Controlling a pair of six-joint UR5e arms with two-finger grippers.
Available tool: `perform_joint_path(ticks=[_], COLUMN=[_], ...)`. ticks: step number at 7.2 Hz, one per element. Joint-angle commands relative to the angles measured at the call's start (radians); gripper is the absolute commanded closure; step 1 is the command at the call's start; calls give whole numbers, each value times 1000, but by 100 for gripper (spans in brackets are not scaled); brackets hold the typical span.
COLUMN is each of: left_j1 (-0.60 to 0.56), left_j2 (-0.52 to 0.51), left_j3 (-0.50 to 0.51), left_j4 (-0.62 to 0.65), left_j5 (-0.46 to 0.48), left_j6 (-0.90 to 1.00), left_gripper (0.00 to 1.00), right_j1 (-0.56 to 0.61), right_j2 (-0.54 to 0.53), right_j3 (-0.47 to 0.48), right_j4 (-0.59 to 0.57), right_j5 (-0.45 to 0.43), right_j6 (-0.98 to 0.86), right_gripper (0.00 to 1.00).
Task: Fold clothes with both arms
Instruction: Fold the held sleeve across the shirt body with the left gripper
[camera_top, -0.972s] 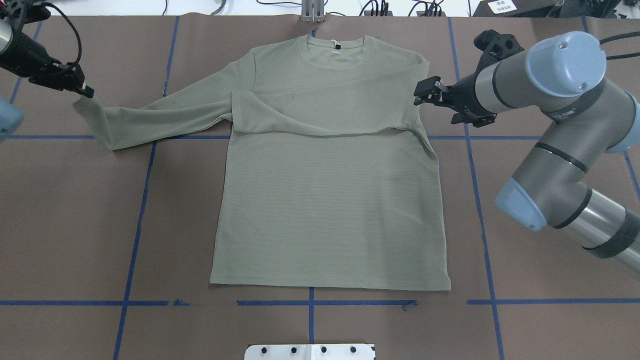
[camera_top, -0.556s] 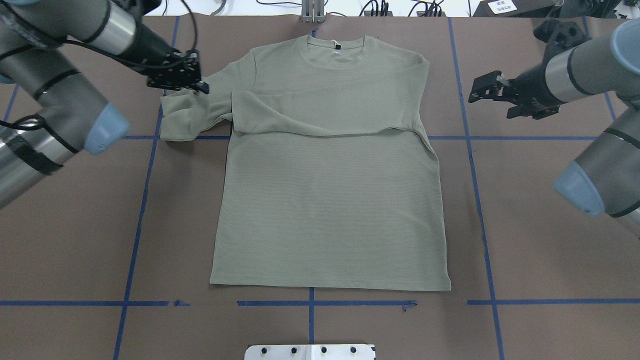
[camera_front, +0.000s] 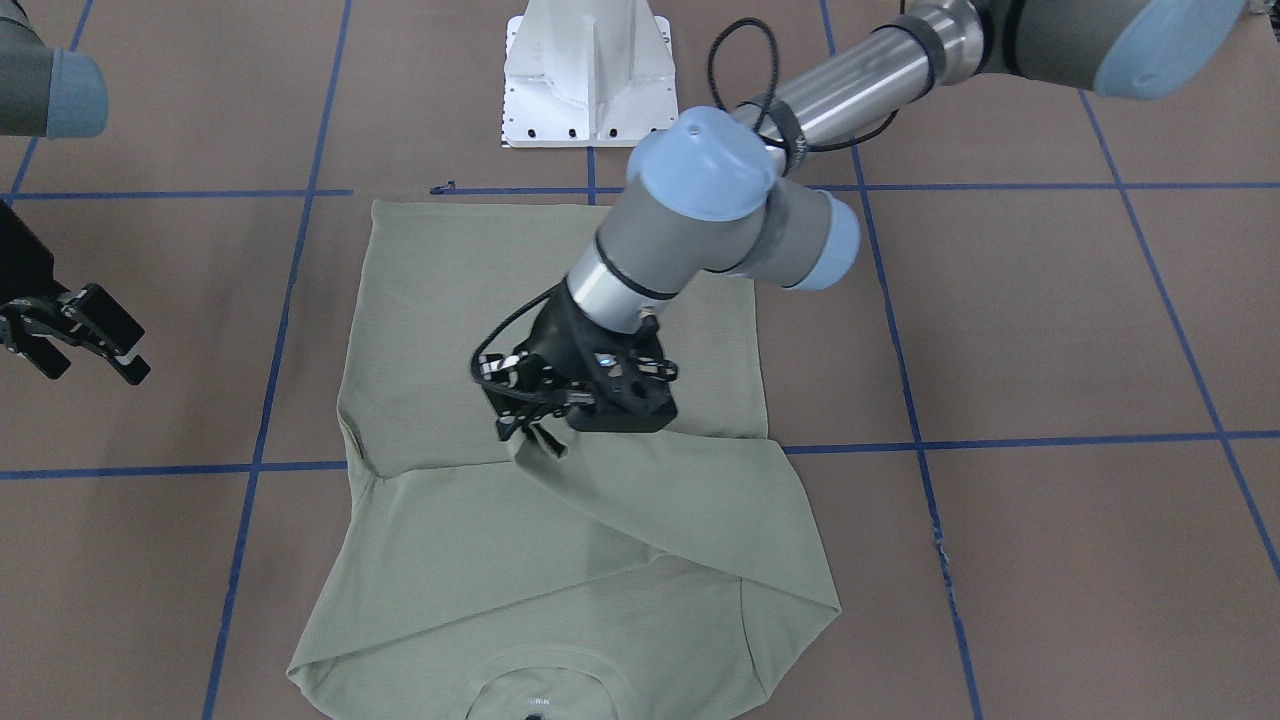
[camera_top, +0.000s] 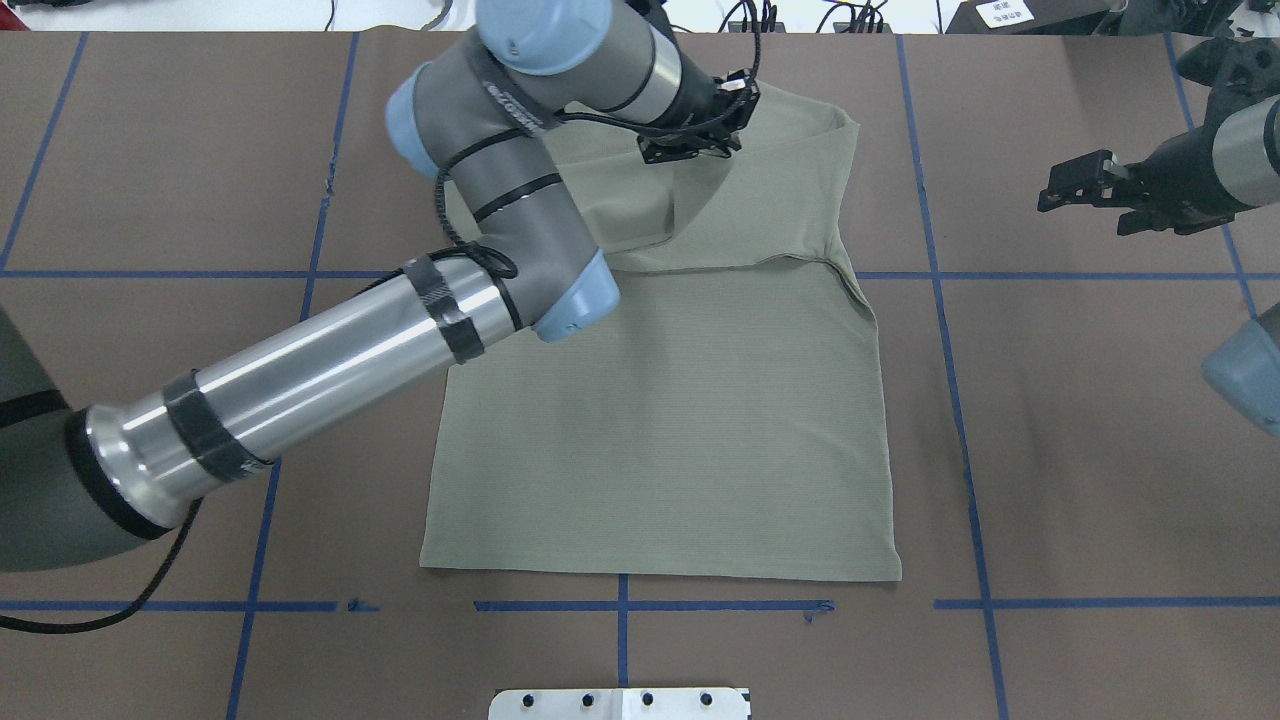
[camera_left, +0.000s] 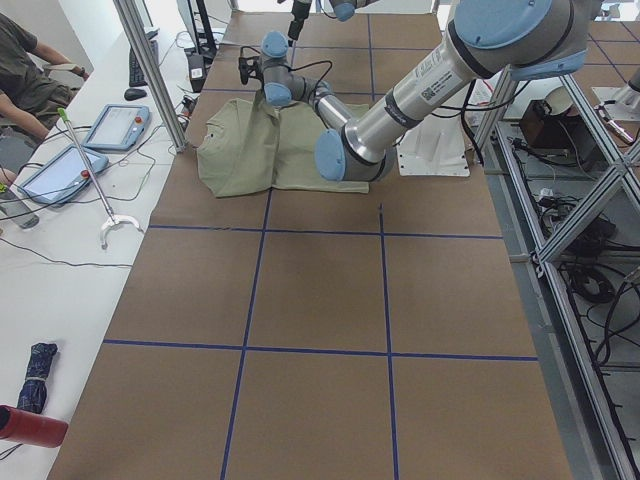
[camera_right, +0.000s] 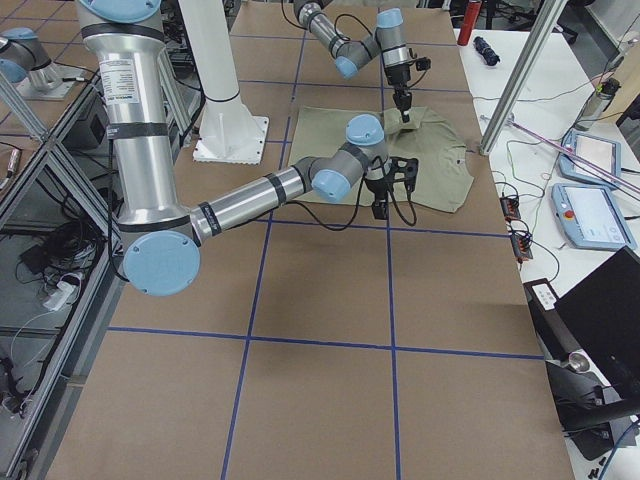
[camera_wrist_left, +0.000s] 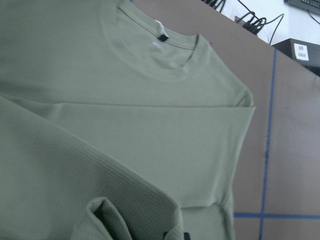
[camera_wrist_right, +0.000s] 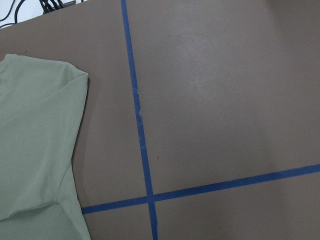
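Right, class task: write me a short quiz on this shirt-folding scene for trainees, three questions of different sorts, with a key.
1. True or false: the right pincer grips the shirt.
2. What does the left pincer hold? A) a sleeve B) a towel C) nothing
3. Fill in: the tape lines on the table are ___.
Key: 1 false; it is open, off to the side of the shirt. 2 A. 3 blue.
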Motion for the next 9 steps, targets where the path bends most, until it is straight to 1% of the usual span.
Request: perform_joint_path(ticks=[1,2,3,4,5,6,7,8,9], left_j1=[84,116,135,150,161,176,178,178,182], left_j2=[-108,-139,-141,-170,-209,-214,-226,-237,-227], left_j3=[148,212,249,293,345,347,344,338,276], left_j4=[-78,-95,-142,-154,-158,-158,-156,-153,-138], left_j5=[142,200,230,260,274,288,288,287,279], left_j6=[-11,-11,-11,-11,-14,-14,-26,-83,-85], left_gripper=[100,100,100,89,68,39,22,14,14], right_j1=[7,7,7,7,7,7,5,5,4], right_j2=[-5,-5,-5,-6,-8,-9,-8,-8,-8], right_j3=[1,1,2,4,12,12,13,19,24], right_j4=[0,0,0,0,2,0,2,0,-1], right_j5=[4,4,4,4,4,4,2,-5,-2], right_j6=[-6,-6,-6,-4,-3,-3,6,10,10], right_gripper=[0,0,0,0,0,0,0,0,0])
